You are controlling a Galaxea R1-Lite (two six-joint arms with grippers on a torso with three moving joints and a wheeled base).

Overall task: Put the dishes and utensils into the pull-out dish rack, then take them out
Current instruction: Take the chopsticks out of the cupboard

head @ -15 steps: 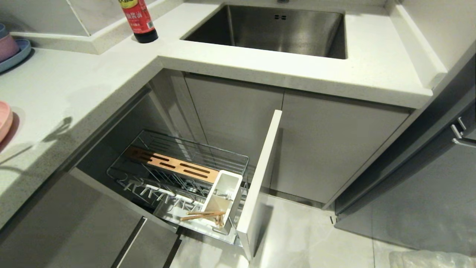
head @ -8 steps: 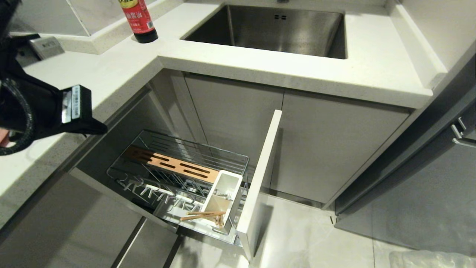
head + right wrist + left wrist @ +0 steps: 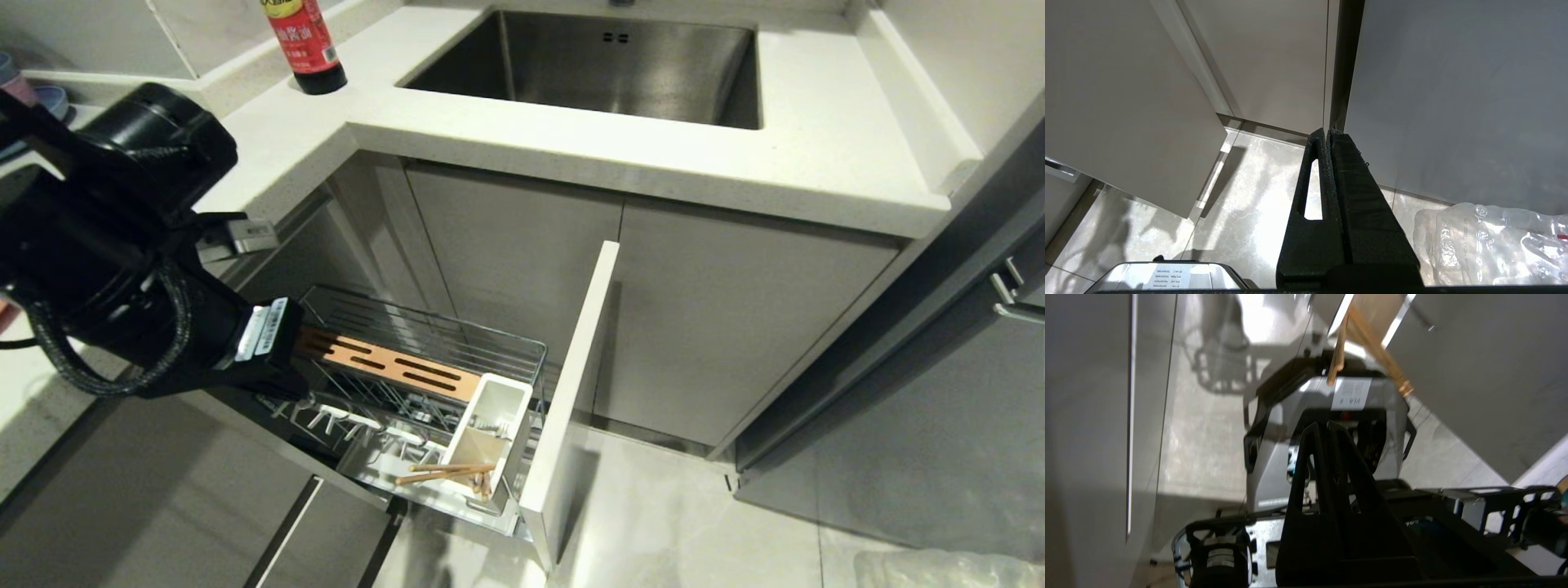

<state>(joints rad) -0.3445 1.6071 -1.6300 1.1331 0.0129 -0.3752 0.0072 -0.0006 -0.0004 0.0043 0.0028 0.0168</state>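
A white kitchen counter (image 3: 571, 139) runs across the frame's top. Below centre, the pull-out dish rack (image 3: 424, 384) stands open, chopsticks (image 3: 445, 472) in its caddy (image 3: 490, 433). Left gripper (image 3: 1327, 426) and right gripper (image 3: 1327, 134) are pressed together, empty

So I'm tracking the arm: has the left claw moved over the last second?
Yes. The left claw, shut and empty, swung in from the left, from over the counter down to the pull-out dish rack.

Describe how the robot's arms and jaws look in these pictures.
The left arm is bulky matte black, with a braided black cable loop, white printed labels and a grey connector. Both grippers, left and right, have black, tapered, wedge-shaped jaws with slotted cut-outs.
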